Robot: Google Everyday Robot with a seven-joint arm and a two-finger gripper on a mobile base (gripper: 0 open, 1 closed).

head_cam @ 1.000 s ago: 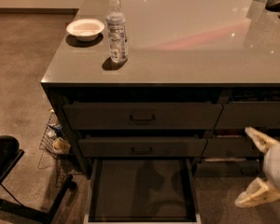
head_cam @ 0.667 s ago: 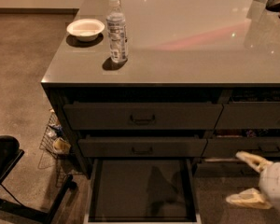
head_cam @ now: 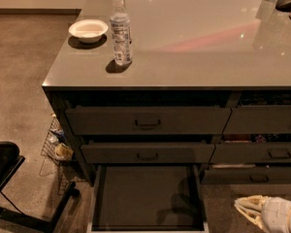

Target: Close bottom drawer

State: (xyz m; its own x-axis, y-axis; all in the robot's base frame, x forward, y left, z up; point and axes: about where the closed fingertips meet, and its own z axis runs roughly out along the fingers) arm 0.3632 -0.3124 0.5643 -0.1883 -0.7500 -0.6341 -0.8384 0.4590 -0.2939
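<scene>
The bottom drawer (head_cam: 145,195) is the lowest of the wide left stack. It stands pulled far out towards me, showing a bare dark inside and a pale rim (head_cam: 95,198). Its front panel lies at or below the frame's bottom edge. The two wide drawers above it, the top one (head_cam: 146,121) and the middle one (head_cam: 146,153), sit nearly flush. My pale gripper (head_cam: 246,210) is at the bottom right, low, just right of the open drawer's right side and apart from it, pointing left.
On the grey counter top (head_cam: 199,52) stand a water bottle (head_cam: 121,32) and a white bowl (head_cam: 88,30). Another drawer stack (head_cam: 262,152) is on the right. A wire basket (head_cam: 56,144) and a black chair base (head_cam: 9,178) stand on the floor at the left.
My gripper has sunk lower and moved a little left, towards the open drawer's right side. The drawer has not moved.
</scene>
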